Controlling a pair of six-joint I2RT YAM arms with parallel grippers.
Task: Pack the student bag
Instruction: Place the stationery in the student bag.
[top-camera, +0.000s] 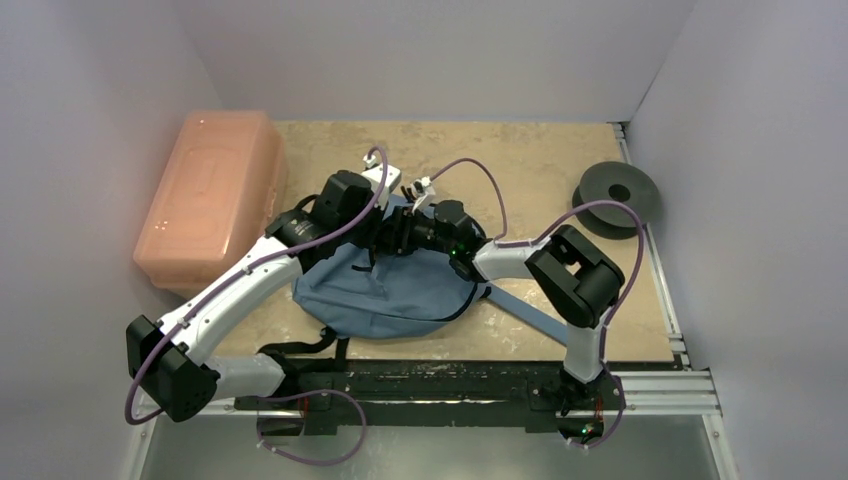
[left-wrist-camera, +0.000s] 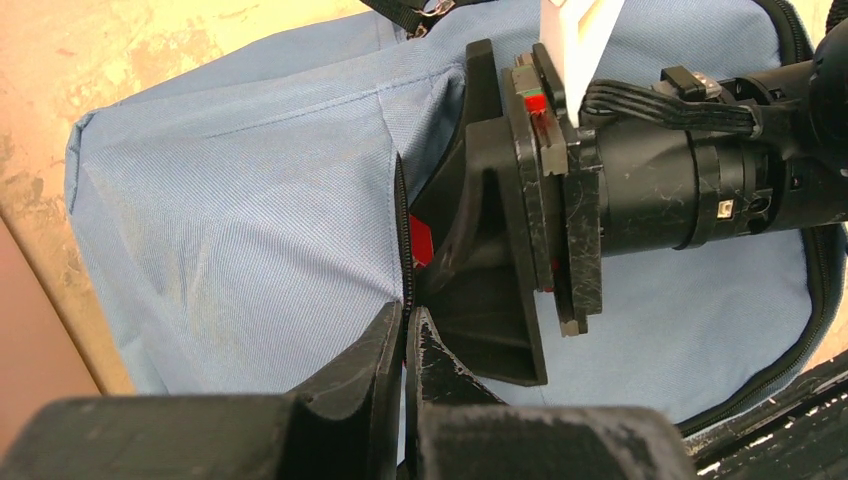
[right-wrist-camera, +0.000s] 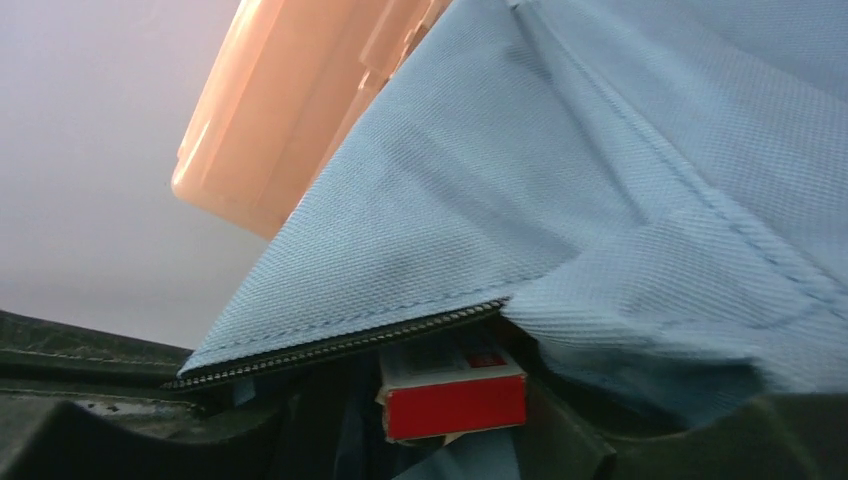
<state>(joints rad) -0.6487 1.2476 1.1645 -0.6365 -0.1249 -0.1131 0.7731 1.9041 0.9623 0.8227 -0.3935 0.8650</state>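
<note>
The left claw is pinching, nearly closed, the zipper edge of the bag lying on the surface beneath it, while the right claw is sitting inside the opening at a red box, its grip open.

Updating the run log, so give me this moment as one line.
left claw: pinching student bag zipper edge | right claw: open at red box in bag opening
</note>
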